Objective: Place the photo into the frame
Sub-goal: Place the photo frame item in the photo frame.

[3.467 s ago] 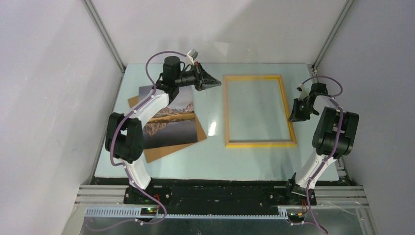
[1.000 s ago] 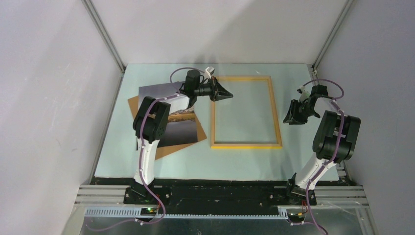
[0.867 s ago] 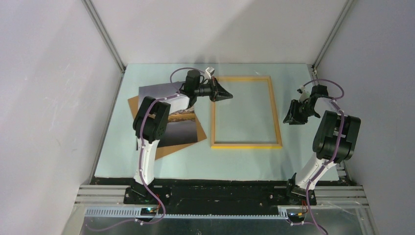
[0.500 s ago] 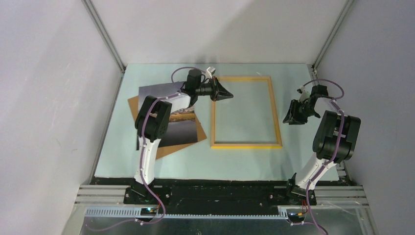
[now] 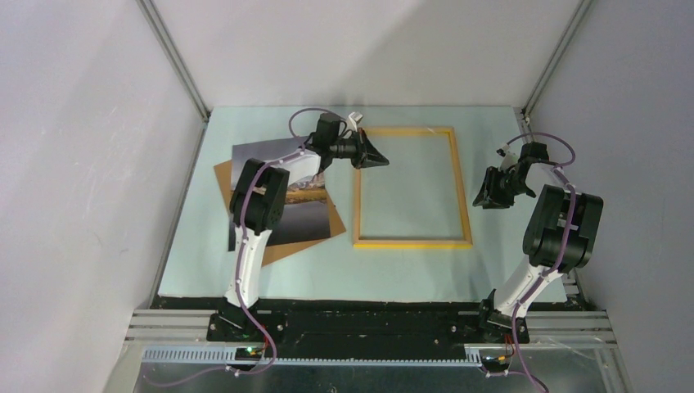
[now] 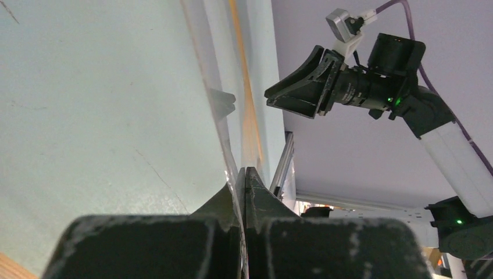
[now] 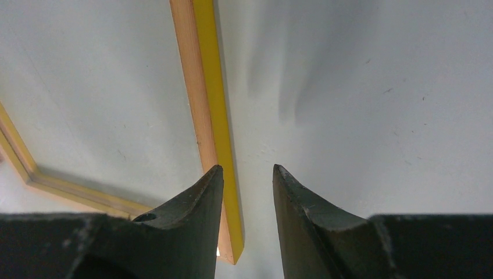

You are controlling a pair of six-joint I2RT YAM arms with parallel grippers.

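The frame (image 5: 413,244), with narrow yellow-orange rails, lies flat mid-table. The photo (image 5: 304,214), a mountain mirrored in a lake, lies face up to its left, partly under my left arm. My left gripper (image 5: 381,160) is turned on its side over the frame's upper left part. In the left wrist view the left gripper (image 6: 241,171) is shut, with the edge of a thin clear sheet (image 6: 212,99) running in between its fingers. My right gripper (image 5: 488,193) hangs just right of the frame's right rail (image 7: 203,87). In its wrist view the right gripper (image 7: 247,168) is open with nothing between its fingers.
A plain brown backing board (image 5: 270,252) lies under the photo, its corners sticking out. Grey walls close in the pale green table (image 5: 245,278) on three sides, with metal posts in the back corners. The right gripper (image 6: 317,81) shows in the left wrist view.
Since the earliest frame the frame has slid left toward the photo, and my left gripper has moved right, in over the frame. Over the last second only the left arm and its gripper shifted slightly.
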